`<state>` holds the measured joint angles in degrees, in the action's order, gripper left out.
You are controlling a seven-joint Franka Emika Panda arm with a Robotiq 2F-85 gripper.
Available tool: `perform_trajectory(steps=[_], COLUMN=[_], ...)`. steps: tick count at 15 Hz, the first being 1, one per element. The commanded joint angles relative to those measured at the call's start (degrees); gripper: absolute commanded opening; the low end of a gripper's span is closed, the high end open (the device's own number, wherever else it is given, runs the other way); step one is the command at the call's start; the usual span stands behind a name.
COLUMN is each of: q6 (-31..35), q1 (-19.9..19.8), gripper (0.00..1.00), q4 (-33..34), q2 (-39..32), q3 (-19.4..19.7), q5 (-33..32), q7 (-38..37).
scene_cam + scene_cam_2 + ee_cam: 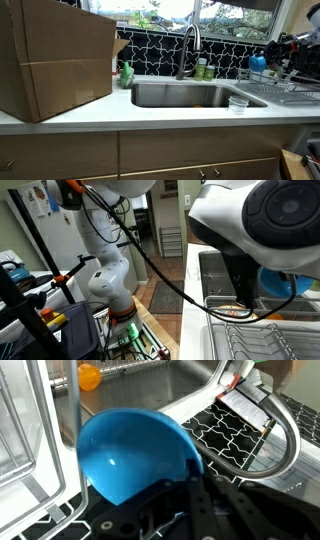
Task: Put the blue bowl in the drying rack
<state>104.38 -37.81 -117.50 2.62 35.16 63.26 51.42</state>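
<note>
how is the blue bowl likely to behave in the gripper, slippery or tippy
Probably slippery: the blue bowl looks glossy, so it could swivel in the gripper holding its rim. Likely rigid and light, as it hangs tilted from that one edge. Its round shape may rock on the drying rack wires.

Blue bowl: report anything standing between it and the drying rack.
Nothing visible does. The gripper holds the blue bowl in the air, and in the wrist view the wire drying rack lies right beside it with no object between them.
</note>
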Motion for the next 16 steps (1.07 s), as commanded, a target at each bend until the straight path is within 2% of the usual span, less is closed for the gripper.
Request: perform_trajectory(steps=[1,5,7,12,13,16], q6=[-5.4,-7.5,-6.6,-6.7,-6.7,-6.9], q1=[-1.5,-3.1,-2.6,-3.0,-3.0,-3.5], gripper=[0.01,0.01,0.04,0.04,0.01,0.01], q4=[0.1,0.1,0.0,0.1,0.1,-0.6], q2=[-3.7,-6.9,-4.9,-5.4,-5.5,-5.8], q3=[2.7,4.0,3.3,3.5,3.5,3.9], q5=[5.5,10.0,8.8,9.4,9.4,11.4], q7=[1.1,-0.3,-0.4,-0.5,-0.5,-5.0])
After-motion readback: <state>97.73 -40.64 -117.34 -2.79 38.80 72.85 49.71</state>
